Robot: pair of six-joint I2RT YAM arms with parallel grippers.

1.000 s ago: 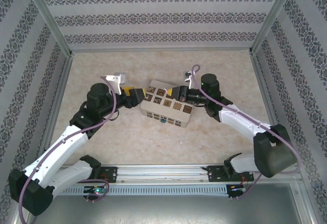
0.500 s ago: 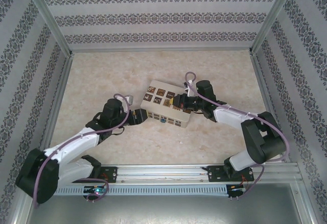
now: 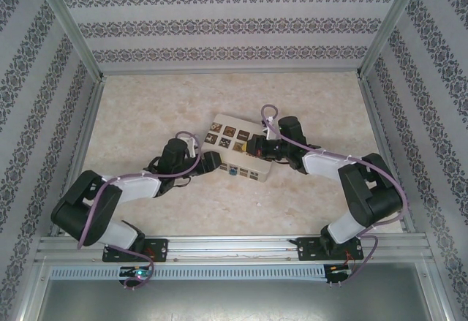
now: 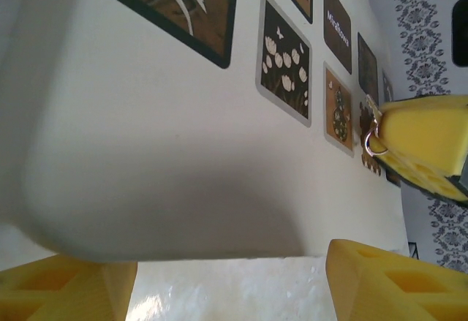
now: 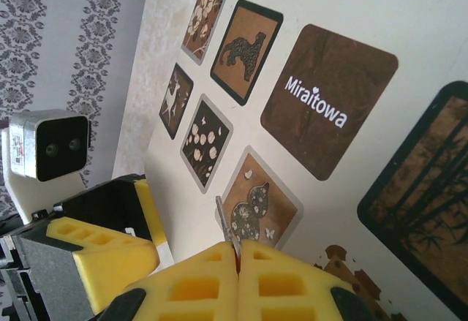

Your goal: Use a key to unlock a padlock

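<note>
The tiny blue padlock (image 3: 232, 171) hangs on the near side of the cream box (image 3: 235, 144). My right gripper (image 5: 238, 251) is shut on the key (image 5: 226, 221), whose thin metal blade sticks out over the box's patterned top (image 5: 322, 109). In the top view the right gripper (image 3: 253, 145) hovers over the box's right part. My left gripper (image 3: 213, 162) sits low at the box's left near corner, just left of the padlock. In the left wrist view the left gripper (image 4: 227, 295) is open, with the box's rounded edge (image 4: 168, 189) just ahead. The key's silvery ring (image 4: 374, 142) shows at the right gripper's fingers (image 4: 428, 134).
Patterned walls and metal posts close in the marble-look table (image 3: 146, 109) on three sides. A metal rail (image 3: 234, 248) runs along the near edge by the arm bases. Both arms lie low, converging on the box from left and right.
The left arm has dropped low and slid right, up to the box's near left corner. The right gripper has lowered over the box top, still holding the key.
</note>
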